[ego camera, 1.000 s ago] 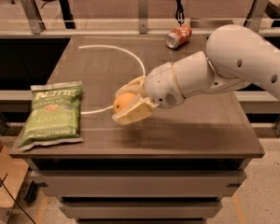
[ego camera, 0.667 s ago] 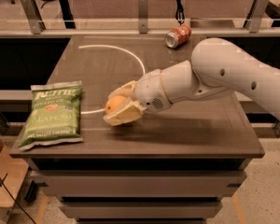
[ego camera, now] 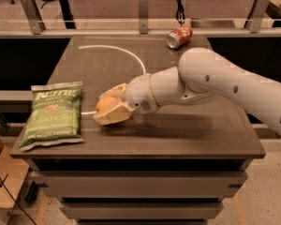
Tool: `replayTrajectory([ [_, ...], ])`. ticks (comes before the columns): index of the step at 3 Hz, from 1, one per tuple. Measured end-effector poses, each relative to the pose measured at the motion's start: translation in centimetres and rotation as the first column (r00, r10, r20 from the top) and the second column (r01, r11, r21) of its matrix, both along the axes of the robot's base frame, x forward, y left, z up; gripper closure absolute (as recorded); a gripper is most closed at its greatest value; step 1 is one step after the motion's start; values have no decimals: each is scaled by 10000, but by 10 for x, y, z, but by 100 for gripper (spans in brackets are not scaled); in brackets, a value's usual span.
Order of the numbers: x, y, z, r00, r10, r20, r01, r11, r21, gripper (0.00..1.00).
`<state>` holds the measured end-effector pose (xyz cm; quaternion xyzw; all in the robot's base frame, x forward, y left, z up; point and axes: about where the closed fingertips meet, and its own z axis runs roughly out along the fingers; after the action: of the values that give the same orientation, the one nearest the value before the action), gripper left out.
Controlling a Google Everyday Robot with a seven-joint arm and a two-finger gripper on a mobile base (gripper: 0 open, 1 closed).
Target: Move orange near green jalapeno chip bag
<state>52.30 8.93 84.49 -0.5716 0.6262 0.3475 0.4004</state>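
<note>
The orange (ego camera: 104, 104) is a round bright orange fruit between the cream fingers of my gripper (ego camera: 109, 108), low over the dark table near its front left. The gripper is opening around it, and the white arm reaches in from the right. The green jalapeno chip bag (ego camera: 54, 114) lies flat at the table's front left corner, a short gap to the left of the orange.
A red-orange soda can (ego camera: 179, 36) lies on its side at the back of the table (ego camera: 187, 135). A white curved line (ego camera: 126, 55) is marked on the tabletop. A railing with metal posts runs behind the table. A cardboard box (ego camera: 2, 182) stands on the floor at lower left.
My gripper has carried the orange to the left, closer to the chip bag, and the arm has stretched further across the table.
</note>
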Motion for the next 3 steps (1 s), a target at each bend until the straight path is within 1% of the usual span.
replayTrajectory([
  [1,0,0,1,10000,1,1,-1,10000,3,35],
  [2,4,9,-1,9998,68,-189,-61,9994,341,13],
  [3,4,9,-1,9998,69,-189,-62,9994,342,0],
])
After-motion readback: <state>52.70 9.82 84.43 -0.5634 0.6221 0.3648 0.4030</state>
